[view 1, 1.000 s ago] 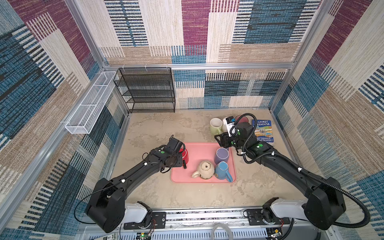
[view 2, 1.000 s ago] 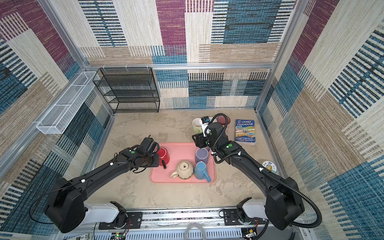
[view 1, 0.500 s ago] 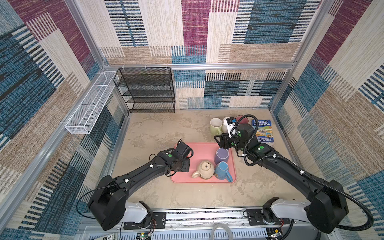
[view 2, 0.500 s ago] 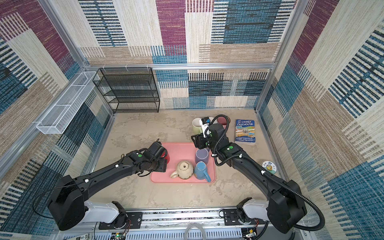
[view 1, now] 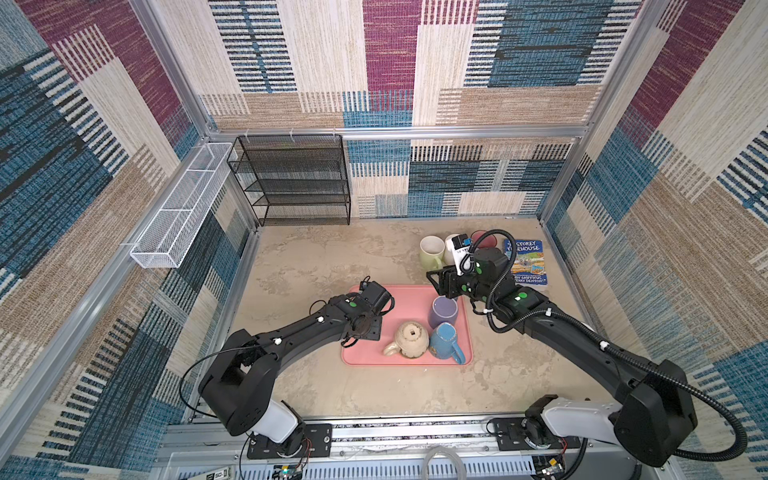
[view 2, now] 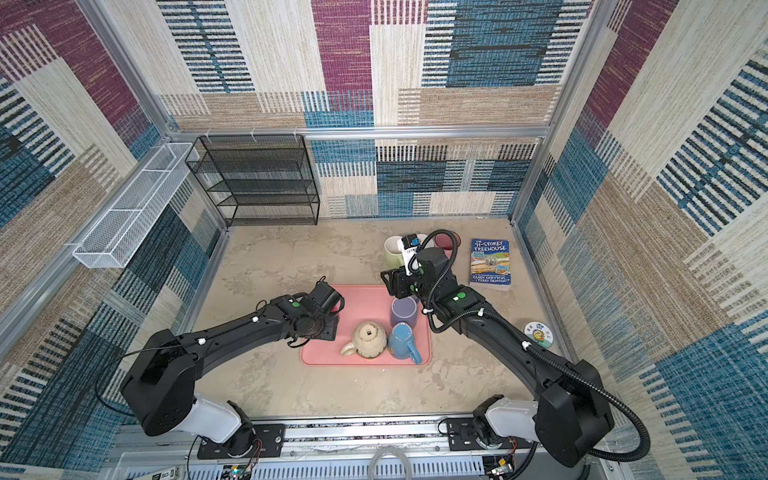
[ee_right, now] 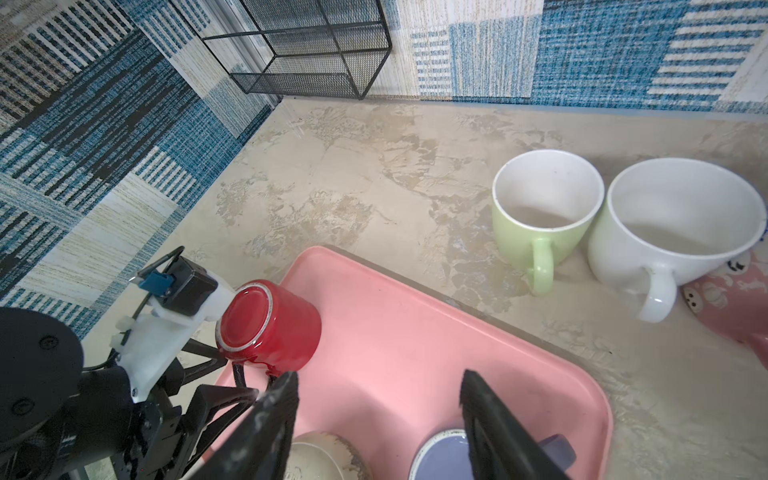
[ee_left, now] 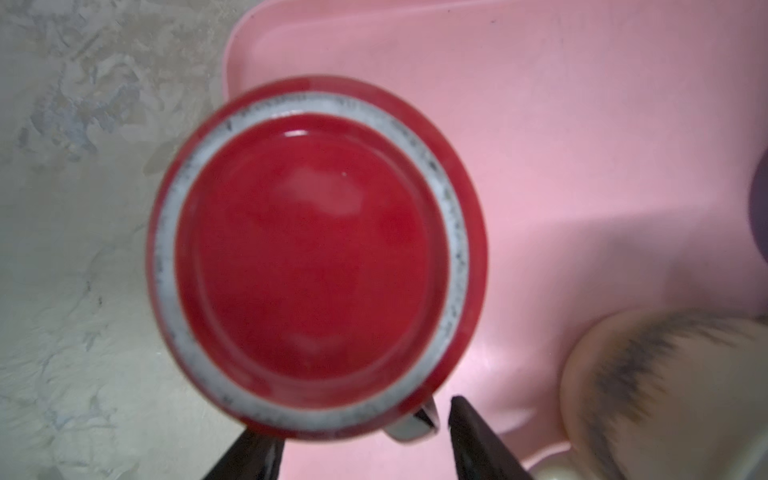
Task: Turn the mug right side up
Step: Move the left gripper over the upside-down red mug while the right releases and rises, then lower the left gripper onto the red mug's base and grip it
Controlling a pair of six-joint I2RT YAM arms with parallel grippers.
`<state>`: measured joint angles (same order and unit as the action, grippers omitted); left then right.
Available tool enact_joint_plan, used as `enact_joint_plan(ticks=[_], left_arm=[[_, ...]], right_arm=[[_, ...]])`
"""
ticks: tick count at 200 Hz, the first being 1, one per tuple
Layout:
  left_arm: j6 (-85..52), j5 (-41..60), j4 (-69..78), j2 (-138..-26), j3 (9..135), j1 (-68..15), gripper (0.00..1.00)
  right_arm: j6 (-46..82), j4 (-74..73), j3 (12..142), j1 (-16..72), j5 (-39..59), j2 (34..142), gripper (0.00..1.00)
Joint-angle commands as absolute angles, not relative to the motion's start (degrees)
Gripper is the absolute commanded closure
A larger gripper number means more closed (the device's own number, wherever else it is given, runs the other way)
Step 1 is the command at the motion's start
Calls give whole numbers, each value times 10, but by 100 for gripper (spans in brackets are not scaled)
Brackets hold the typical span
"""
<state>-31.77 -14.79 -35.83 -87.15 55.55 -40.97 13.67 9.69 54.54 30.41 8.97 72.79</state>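
The red mug [ee_left: 316, 257] stands base up at the left edge of the pink tray [ee_left: 582, 166], toward the far corner. In the right wrist view the red mug [ee_right: 266, 324] looks slightly tilted. My left gripper [ee_left: 361, 428] is open and points down at it. One finger lies against the mug's wall; the other stands just clear of the handle [ee_left: 415, 424]. In both top views the left wrist [view 1: 368, 316] hides the mug. My right gripper [ee_right: 378, 380] hangs open and empty over the tray's far right part, above a purple mug [view 1: 444, 311].
A beige mug [view 1: 409, 340] and a blue mug [view 1: 444, 343] stand base up on the tray. Behind it are a green mug [ee_right: 544, 208], a white mug [ee_right: 673, 224] and a pink one [ee_right: 739, 299]. A book [view 1: 525, 262] lies at right, a black wire rack [view 1: 295, 178] at back left.
My left gripper has moved right, over the red mug, and now covers it in the top views. Its jaws have opened wider. The right arm has barely moved.
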Motion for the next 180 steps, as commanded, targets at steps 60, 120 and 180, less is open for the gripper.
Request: enact_joint_plan(ticks=[60, 120, 180], left_arm=[[-323, -181, -375, -865, 544, -408, 61], [-308, -155, -367, -881, 560, -386, 60], [-303, -138, -356, -894, 566, -370, 68]], right_arm=[[143, 83, 548, 309, 88, 732, 35], [142, 84, 548, 309, 86, 732, 35], [141, 84, 548, 310, 87, 735, 35]])
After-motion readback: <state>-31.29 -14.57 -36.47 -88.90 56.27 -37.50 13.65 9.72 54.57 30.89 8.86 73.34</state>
